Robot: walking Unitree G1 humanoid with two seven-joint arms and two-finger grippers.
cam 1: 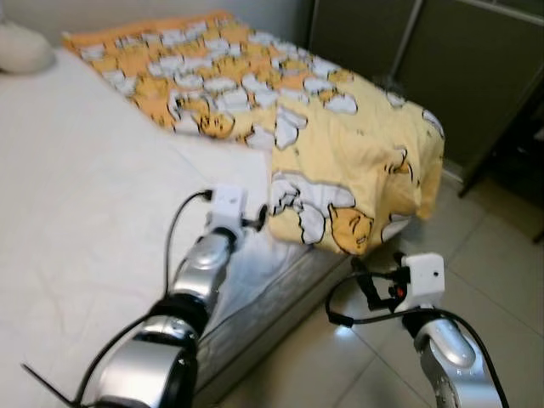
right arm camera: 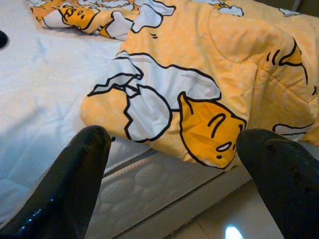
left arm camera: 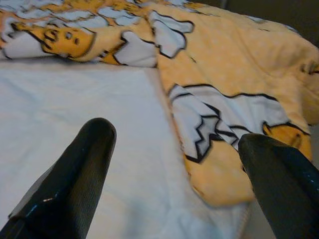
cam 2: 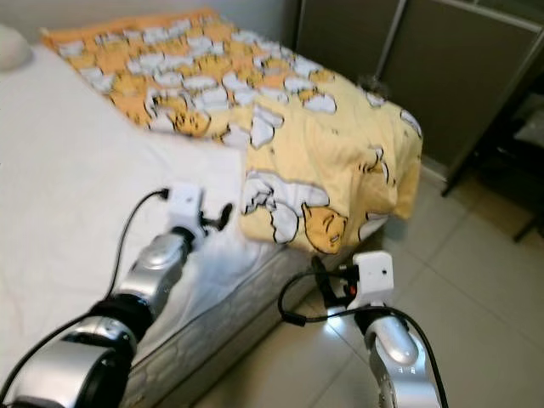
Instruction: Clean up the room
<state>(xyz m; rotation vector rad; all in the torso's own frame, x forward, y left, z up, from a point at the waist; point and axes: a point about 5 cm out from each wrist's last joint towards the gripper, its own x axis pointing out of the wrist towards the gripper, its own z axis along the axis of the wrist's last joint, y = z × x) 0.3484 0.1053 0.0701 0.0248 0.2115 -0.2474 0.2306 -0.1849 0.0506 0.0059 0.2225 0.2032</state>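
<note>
You are looking down at a bed with a white sheet that takes up the left and centre of the head views. A yellow blanket printed with white and orange cartoon figures lies across the far side of the bed, running from the upper left of the frame down to the centre right, where its bunched end hangs over the bed's corner and side. A pale pillow sits in the upper left corner. Dark cabinet doors fill the upper right, and a light tiled floor runs along the right side and bottom.

Your left gripper reaches out low over the white sheet at centre frame, just beside the blanket's hanging edge. Its two black fingers are spread wide apart with nothing between them; in the left wrist view the blanket's edge lies ahead of the gap.

Your right gripper is at the lower right, over the floor beside the quilted mattress side. It is also spread open and empty, pointing up at the blanket's drooping end, not touching it.
</note>
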